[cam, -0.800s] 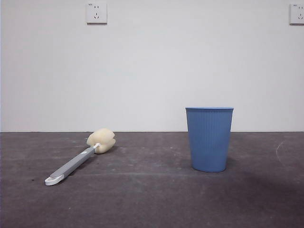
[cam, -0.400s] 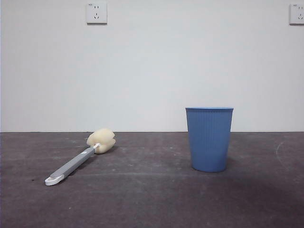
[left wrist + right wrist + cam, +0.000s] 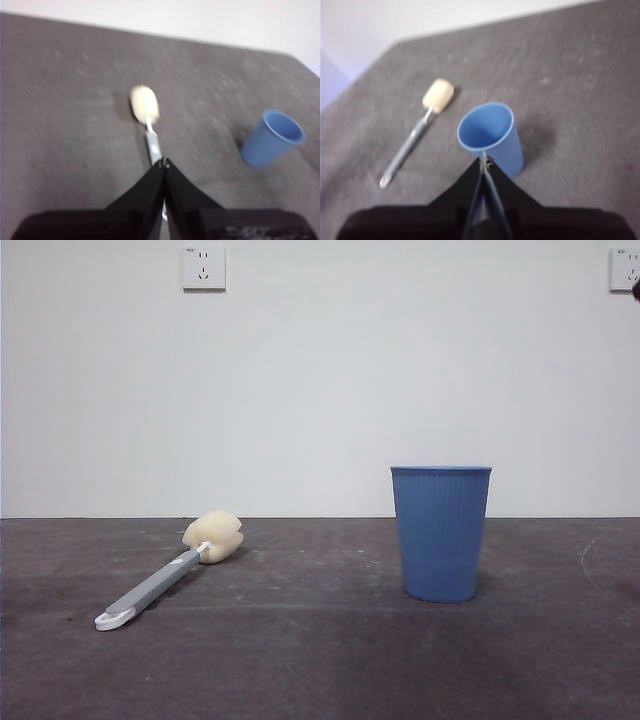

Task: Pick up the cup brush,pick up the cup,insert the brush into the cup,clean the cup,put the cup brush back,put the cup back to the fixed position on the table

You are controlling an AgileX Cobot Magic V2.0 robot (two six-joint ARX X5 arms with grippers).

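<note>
The cup brush (image 3: 165, 578) lies flat on the table (image 3: 320, 670) at the left, sponge head towards the wall, white loop towards the front. The blue cup (image 3: 441, 531) stands upright and empty to its right. My left gripper (image 3: 164, 162) is shut and empty, high above the brush's handle (image 3: 152, 142); the cup (image 3: 272, 138) shows off to one side. My right gripper (image 3: 484, 161) is shut and empty, high above the cup (image 3: 491, 136), with the brush (image 3: 417, 133) beyond it. In the front view only a dark tip (image 3: 636, 286) shows at the top right edge.
A white wall rises behind the table, with a socket (image 3: 203, 267) at upper left and another (image 3: 624, 268) at upper right. The table's edge and pale floor show in the right wrist view (image 3: 335, 75).
A small dark tip of an arm has appeared at the top right edge of the front view. The brush and cup have not moved.
</note>
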